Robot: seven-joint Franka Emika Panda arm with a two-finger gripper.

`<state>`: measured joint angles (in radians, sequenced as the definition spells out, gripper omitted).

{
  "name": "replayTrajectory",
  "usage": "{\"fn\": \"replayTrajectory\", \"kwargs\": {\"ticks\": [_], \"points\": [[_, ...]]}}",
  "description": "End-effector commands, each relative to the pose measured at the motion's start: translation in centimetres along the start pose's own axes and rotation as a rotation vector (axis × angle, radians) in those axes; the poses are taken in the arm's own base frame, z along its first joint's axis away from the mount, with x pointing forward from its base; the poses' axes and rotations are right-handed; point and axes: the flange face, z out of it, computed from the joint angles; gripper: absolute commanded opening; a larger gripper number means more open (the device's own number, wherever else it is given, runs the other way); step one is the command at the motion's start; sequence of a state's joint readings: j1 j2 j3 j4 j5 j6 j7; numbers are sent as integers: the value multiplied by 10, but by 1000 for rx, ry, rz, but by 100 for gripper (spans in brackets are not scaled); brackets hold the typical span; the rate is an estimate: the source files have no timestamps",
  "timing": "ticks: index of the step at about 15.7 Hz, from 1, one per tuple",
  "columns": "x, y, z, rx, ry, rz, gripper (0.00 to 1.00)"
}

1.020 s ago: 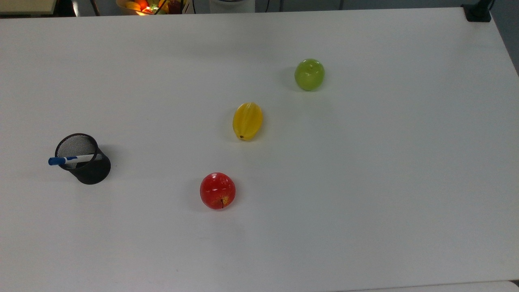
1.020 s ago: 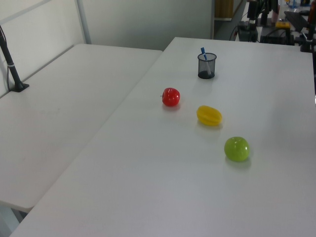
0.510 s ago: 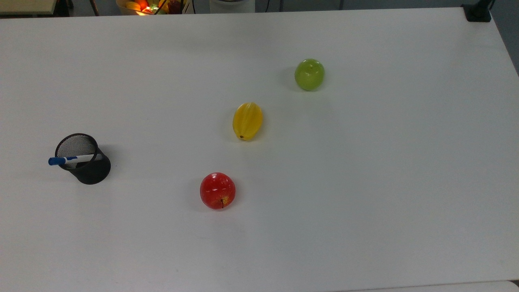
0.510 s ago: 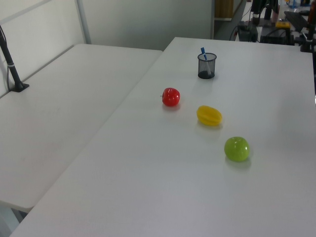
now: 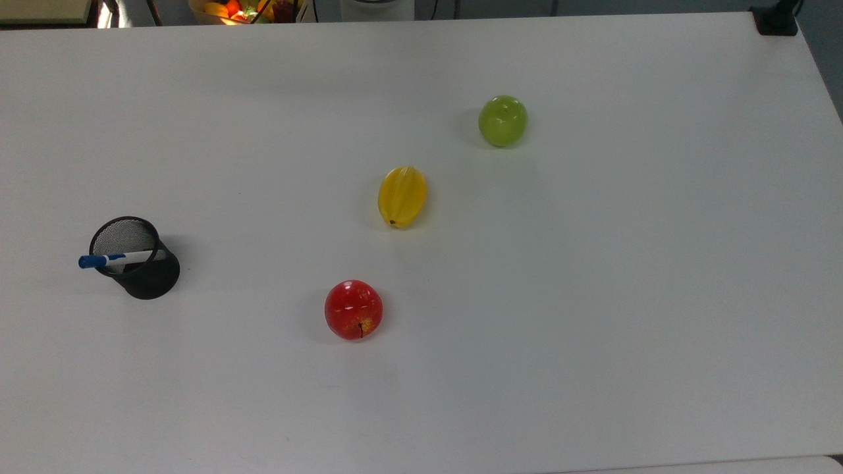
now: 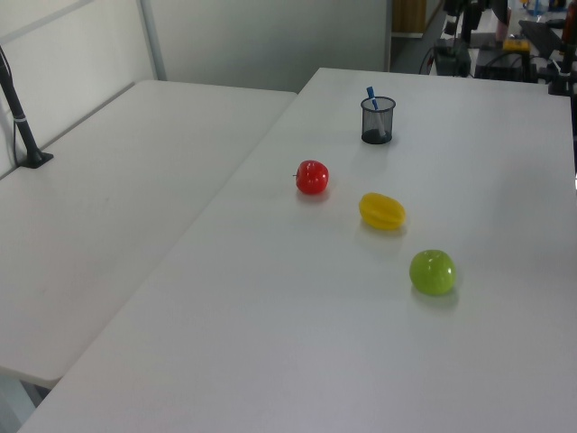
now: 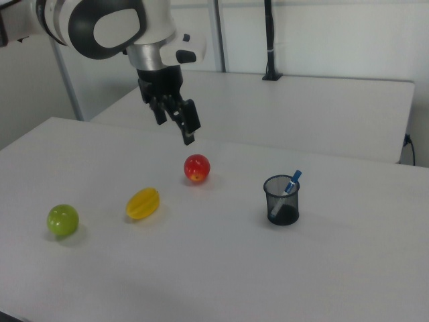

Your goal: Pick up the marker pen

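The marker pen (image 5: 116, 259) has a white barrel and a blue cap. It leans in a black mesh cup (image 5: 150, 279) at the top view's left, cap end sticking out over the rim. The left view shows the marker pen (image 6: 370, 95) in the cup (image 6: 378, 124) at the far end of the table. In the right view the marker pen (image 7: 291, 182) stands tilted in the cup (image 7: 281, 201). My gripper (image 7: 175, 131) hangs open and empty in the air above the table, up and to the right view's left of the cup.
Three fruits lie in a diagonal row on the white table (image 5: 593, 296): a red apple (image 5: 353, 309), a yellow fruit (image 5: 402, 196) and a green apple (image 5: 502, 120). A second white table (image 6: 99, 216) adjoins. A black post (image 7: 268, 40) stands on it.
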<state>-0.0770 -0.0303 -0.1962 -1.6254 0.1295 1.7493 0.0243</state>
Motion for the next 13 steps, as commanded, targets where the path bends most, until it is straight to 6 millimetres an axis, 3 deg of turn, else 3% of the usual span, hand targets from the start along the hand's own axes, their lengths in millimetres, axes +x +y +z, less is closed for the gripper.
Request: {"fn": "replayTrajectory", "kwargs": {"ticks": [1,8,13], "points": [[26,30,-3,4,140,53,100],[93,41,110,-33,265,197,98],[136,49,174,-53,409,239,98]]}}
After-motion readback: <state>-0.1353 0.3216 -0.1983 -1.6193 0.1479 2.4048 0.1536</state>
